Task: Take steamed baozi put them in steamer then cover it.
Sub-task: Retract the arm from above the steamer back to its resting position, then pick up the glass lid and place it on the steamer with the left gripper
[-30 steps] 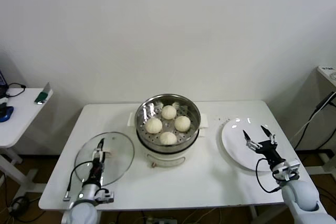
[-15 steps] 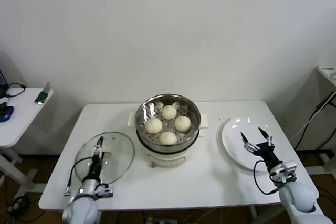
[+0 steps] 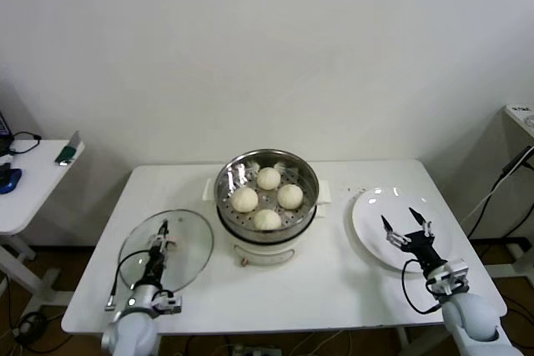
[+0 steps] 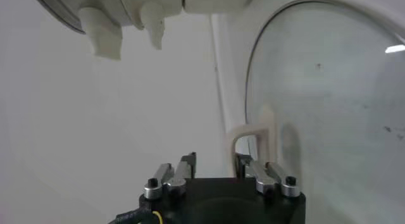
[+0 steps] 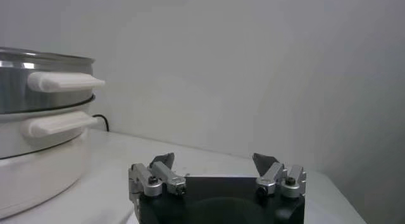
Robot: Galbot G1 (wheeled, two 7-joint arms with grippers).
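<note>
Nearest the robot, at the front left of the white worktop, the left gripper hangs over the cover, which lies flat on the worktop. Its fingers stand apart on either side of the cover's cream handle, and the left wrist view shows them close to the handle but not clearly gripping it. The cover's glass dome fills much of that view, with the side of the steamer beyond it.

At the front right, the right gripper hovers over the white plate, its fingers spread wide and holding nothing. The right wrist view looks across the worktop toward the steamer's side handles, well apart from the gripper.

Farther back, at the middle of the worktop, the steamer sits on its cream pot base, uncovered. Four baozi rest inside the steel basket, set close together in a diamond. The cover lies just beside the steamer on its left, and the plate lies near it on the right.

Off to the far left stands a small side table with a few dark items on it.
</note>
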